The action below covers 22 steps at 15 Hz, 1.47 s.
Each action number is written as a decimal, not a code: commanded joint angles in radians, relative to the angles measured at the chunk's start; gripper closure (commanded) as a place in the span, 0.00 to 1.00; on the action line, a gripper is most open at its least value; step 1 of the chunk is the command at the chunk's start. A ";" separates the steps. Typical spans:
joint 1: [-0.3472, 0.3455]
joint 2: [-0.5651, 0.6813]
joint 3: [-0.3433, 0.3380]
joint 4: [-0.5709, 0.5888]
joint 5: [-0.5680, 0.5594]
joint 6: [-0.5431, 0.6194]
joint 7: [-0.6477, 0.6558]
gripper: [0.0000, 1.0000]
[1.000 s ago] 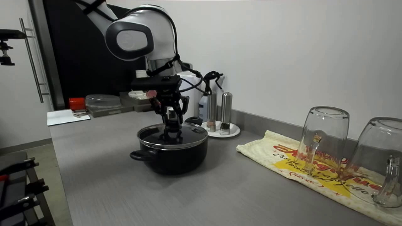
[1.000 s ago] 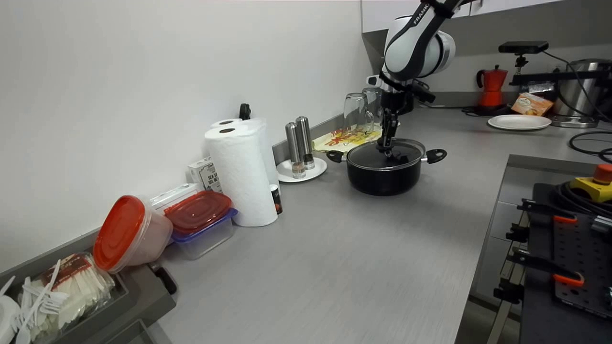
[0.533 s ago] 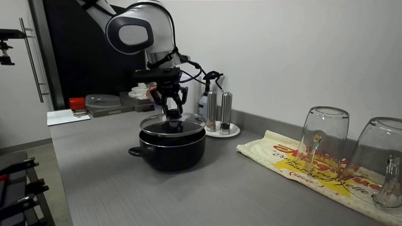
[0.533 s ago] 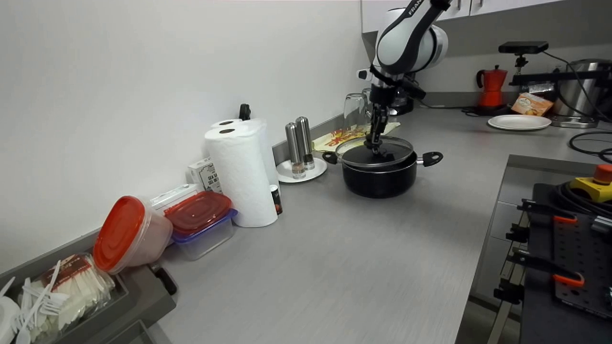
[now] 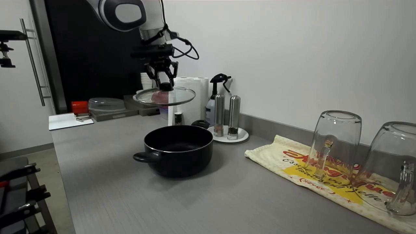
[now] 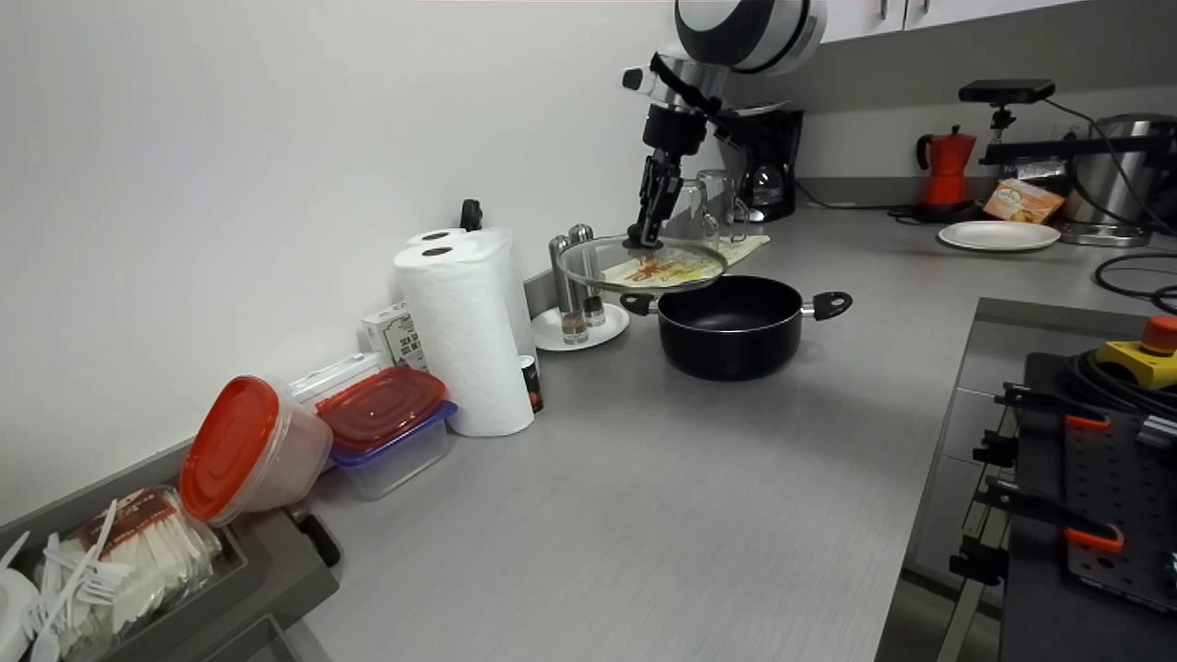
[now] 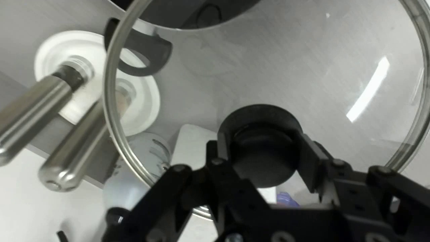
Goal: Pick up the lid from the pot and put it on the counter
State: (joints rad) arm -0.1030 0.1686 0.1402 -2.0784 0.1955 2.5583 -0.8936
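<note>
The round glass lid (image 5: pixel 182 97) hangs in the air, roughly level, in both exterior views (image 6: pixel 593 271). My gripper (image 5: pixel 166 83) is shut on the lid's black centre knob. In the wrist view the fingers of the gripper (image 7: pixel 263 148) press the knob from both sides, and the glass (image 7: pixel 312 77) spreads beyond it. The black pot (image 5: pixel 178 165) stands uncovered on the grey counter (image 5: pixel 234 198), its dark inside showing. In an exterior view (image 6: pixel 731 345) the lid is up and to the left of the pot, its edge overlapping the pot's far rim.
Two steel mills (image 6: pixel 565 290) stand on a small white plate (image 6: pixel 602 333) by the wall, near the lid. Paper towel rolls (image 6: pixel 469 340) and plastic containers (image 6: pixel 395 460) stand further along the wall. A patterned cloth (image 5: pixel 292 165) bears two upturned glasses (image 5: pixel 338 143).
The lid rested on the pot and has come up off it with my gripper, moving towards the mills and paper rolls. The pot shifted slightly early on.
</note>
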 commanded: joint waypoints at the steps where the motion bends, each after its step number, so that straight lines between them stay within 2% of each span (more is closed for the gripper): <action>1: 0.054 -0.043 0.046 -0.051 0.113 -0.018 -0.055 0.75; 6: 0.148 -0.044 0.145 -0.145 0.246 0.025 -0.140 0.75; 11: 0.242 0.007 0.239 -0.223 0.286 0.167 -0.207 0.75; 16: 0.272 0.121 0.285 -0.258 0.157 0.359 -0.223 0.75; 19: 0.252 0.193 0.274 -0.265 0.002 0.452 -0.208 0.75; 22: 0.249 0.256 0.226 -0.246 -0.150 0.485 -0.160 0.75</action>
State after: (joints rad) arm 0.1505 0.3793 0.3996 -2.3503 0.1682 2.9961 -1.0921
